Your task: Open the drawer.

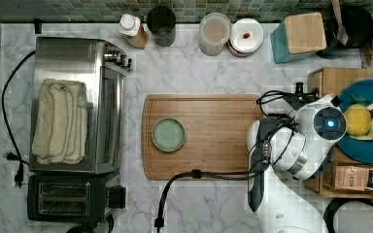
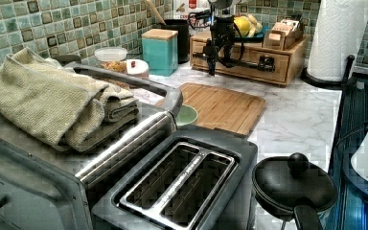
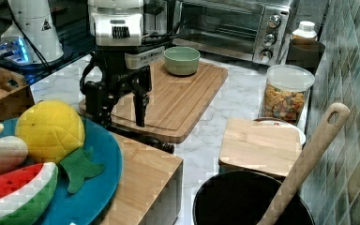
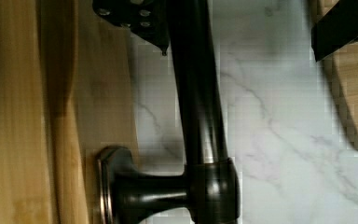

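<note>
The drawer point(image 2: 247, 65) is the bamboo front of a wooden box stand point(image 3: 143, 183), crossed by a long black bar handle point(image 2: 237, 59). In the left view it sits flush with the box. My gripper point(image 2: 214, 53) hangs down in front of it, open. In the wrist view the handle point(image 4: 196, 102) runs between the two fingers of my gripper point(image 4: 238, 51), close to one fingertip point(image 4: 142, 18), with the other fingertip point(image 4: 340, 28) well apart over the marble. The drawer's wood point(image 4: 23, 121) lies just behind the bar. In the right view my gripper point(image 3: 119, 112) stands above the handle point(image 3: 147, 140).
A large cutting board point(image 1: 209, 136) with a green bowl point(image 1: 168, 134) lies on the marble just in front of the drawer. A blue plate of toy fruit point(image 3: 96, 164) and a tea box point(image 1: 362, 178) sit on the box stand. A toaster oven point(image 1: 75, 104) stands across the counter.
</note>
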Robot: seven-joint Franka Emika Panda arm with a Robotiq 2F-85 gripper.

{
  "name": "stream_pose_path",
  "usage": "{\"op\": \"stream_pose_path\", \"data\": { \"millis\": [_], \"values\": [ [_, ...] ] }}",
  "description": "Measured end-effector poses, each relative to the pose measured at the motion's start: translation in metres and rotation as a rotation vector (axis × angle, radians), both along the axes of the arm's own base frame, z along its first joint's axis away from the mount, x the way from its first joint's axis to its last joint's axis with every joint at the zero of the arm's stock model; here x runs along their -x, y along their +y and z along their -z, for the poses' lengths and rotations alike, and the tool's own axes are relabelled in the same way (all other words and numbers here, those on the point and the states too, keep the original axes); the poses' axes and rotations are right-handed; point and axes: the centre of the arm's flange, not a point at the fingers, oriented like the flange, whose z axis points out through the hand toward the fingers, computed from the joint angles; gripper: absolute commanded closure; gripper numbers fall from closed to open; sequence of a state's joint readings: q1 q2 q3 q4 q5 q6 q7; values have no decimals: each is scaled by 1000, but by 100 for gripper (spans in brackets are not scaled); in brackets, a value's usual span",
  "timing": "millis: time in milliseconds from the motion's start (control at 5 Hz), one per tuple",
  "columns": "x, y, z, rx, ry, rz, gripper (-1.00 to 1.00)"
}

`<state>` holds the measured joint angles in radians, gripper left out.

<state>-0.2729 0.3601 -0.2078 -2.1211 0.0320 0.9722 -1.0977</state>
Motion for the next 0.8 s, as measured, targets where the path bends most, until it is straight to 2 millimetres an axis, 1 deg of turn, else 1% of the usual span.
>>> {"op": "stream_pose_path", "data": {
  "millis": [200, 400, 800],
  "values": [
    [-3, 20, -4, -36, 17, -19, -100],
    [-6, 49, -3, -43, 12, -34, -100],
    [-11, 115, -5, -62, 7, 100, -100]
  ]
}}
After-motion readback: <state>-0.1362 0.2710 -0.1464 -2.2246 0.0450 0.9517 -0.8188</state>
